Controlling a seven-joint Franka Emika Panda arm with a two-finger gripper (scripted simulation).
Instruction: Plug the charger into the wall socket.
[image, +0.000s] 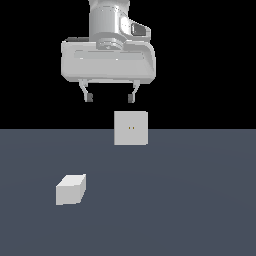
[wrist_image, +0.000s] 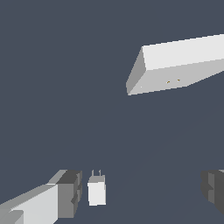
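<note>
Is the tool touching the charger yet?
Apart. In the exterior view the open tool hangs high above the floor, while the charger lies on the floor far below, nearer that view's left.

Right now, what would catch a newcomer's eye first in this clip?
The gripper hangs open high above the dark floor, holding nothing. Below it stands the wall socket, two orange dots on its face. The charger lies apart, toward the exterior view's left, its prongs showing in the wrist view.

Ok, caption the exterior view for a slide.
Open pincer hovers above the floor, wall socket upright below it, charger lying apart toward the exterior view's left.
</note>
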